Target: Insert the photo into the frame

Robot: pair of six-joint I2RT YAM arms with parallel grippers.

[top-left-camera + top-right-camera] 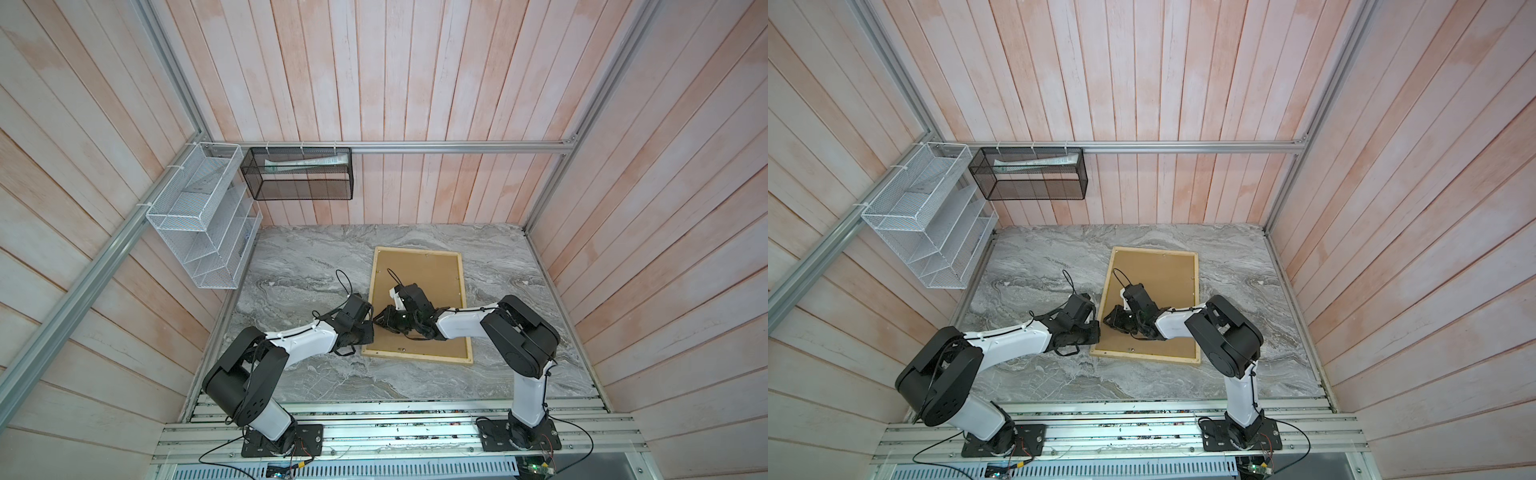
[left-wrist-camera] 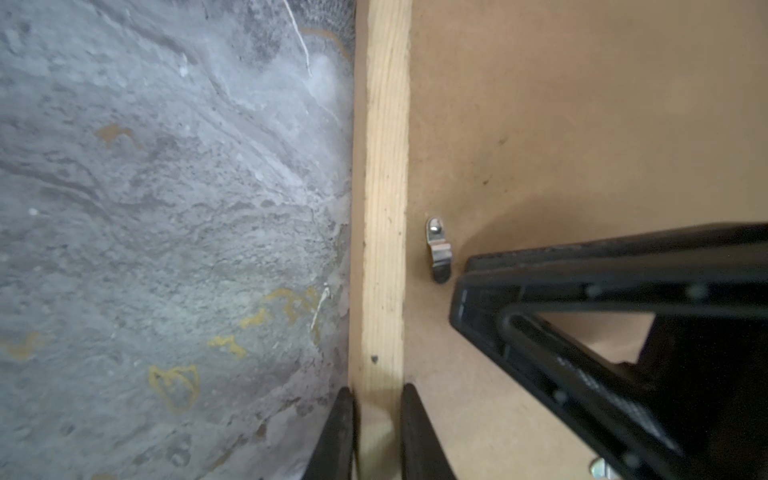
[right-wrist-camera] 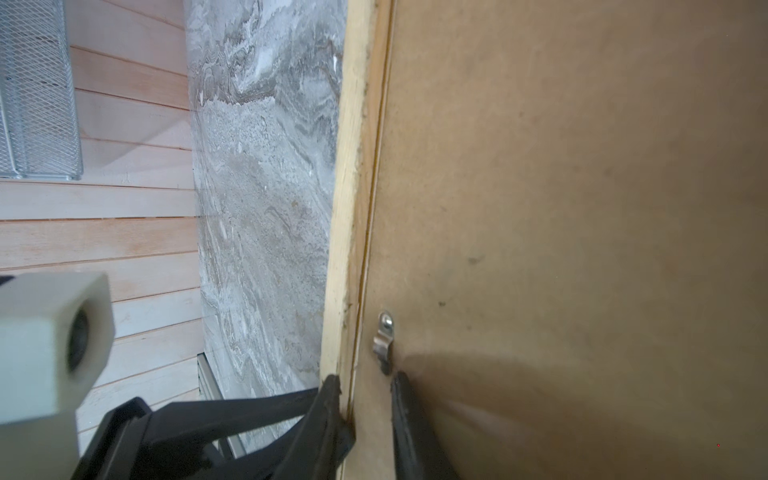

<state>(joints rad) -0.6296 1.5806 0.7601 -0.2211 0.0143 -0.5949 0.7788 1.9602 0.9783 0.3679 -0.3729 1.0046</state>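
Observation:
The frame lies face down on the marble table, with the brown backing panel sitting inside it. The photo is hidden. My left gripper is shut on the frame's left rail, one finger on each side of the wood. My right gripper points down just inside that rail. Its jaws stand narrowly open, one finger at the rail's inner edge and the other on the panel at the tip of a small metal clip.
A white wire rack and a black mesh basket hang on the walls at the back left. Plank walls close in the table on three sides. The two grippers nearly touch at the frame's left rail.

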